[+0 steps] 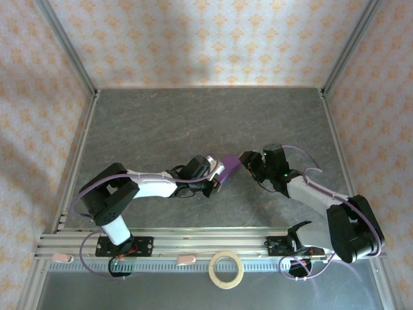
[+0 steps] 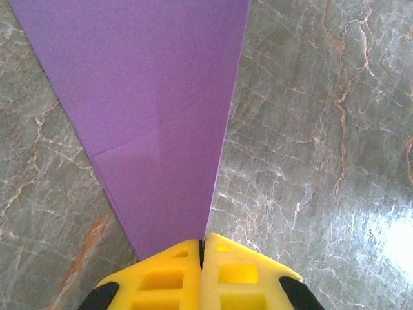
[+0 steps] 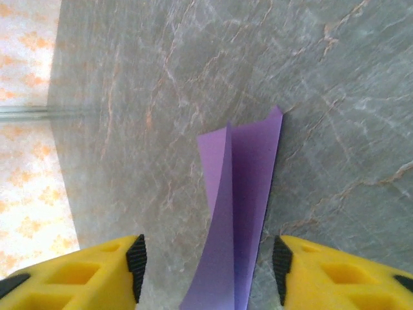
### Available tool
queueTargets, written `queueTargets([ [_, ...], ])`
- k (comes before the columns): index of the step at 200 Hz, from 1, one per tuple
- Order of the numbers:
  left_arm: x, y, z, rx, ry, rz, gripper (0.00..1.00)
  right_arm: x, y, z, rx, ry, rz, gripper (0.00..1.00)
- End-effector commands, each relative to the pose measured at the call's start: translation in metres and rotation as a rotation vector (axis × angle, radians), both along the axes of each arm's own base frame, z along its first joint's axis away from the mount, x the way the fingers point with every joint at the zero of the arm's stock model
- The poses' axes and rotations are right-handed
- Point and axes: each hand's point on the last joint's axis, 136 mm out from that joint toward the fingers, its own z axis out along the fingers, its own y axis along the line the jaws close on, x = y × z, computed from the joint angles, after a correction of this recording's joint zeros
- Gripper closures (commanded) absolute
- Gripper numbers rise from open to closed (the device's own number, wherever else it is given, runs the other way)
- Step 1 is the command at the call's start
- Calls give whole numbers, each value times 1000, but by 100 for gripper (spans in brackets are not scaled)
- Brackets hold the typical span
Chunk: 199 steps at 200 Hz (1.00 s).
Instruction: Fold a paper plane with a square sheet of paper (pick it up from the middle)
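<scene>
Holding the purple paper plane (image 1: 231,165) in the air above the middle of the grey table (image 1: 193,123), between the two arms. Pinching its narrow end with the left gripper (image 2: 202,245), yellow pads (image 2: 168,278) pressed together on the folded layers, so as to keep the creases shut and the body straight. Widening away from that grip, with a diagonal crease across one side.

Flanking the other end with the right gripper (image 3: 206,258), spread wide, black pads (image 3: 135,258) on both sides of the paper and touching neither face. Looks like a moment of re-gripping: probably kept free on the right in order to take a new place, trusting the left pinch alone for support.

Showing a central ridge and two flaps standing apart in the right wrist view, so likely not pressed flat yet.

Leaving the tan tape ring (image 1: 226,269) by the front rail (image 1: 193,244), well apart, not needed here.
</scene>
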Motion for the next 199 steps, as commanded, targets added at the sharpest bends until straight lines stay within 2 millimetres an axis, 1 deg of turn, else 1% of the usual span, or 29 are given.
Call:
queueTargets([
  [1, 5, 2, 3, -3, -18, -1, 100, 2, 10, 5, 86, 16, 6, 41],
  [25, 6, 3, 7, 5, -40, -6, 100, 3, 12, -4, 66, 57, 12, 41],
  [40, 8, 6, 8, 25, -59, -5, 100, 5, 17, -8, 59, 82, 32, 41],
  [89, 13, 11, 11, 104, -125, -14, 100, 8, 33, -26, 13, 157, 90, 45],
  [113, 14, 16, 6, 180, -159, -14, 100, 9, 37, -34, -5, 186, 119, 48],
  [130, 15, 19, 5, 208, -176, -7, 100, 9, 40, -37, -16, 200, 139, 56],
  [142, 14, 18, 6, 218, -189, -11, 100, 9, 41, -38, -23, 207, 147, 65],
  [158, 13, 17, 6, 232, -206, -17, 100, 9, 42, -40, -30, 215, 160, 73],
  [187, 13, 17, 8, 272, -244, -18, 100, 9, 42, -40, -38, 218, 166, 85],
  [199, 15, 18, 10, 285, -263, -9, 98, 9, 41, -40, -37, 217, 160, 90],
])
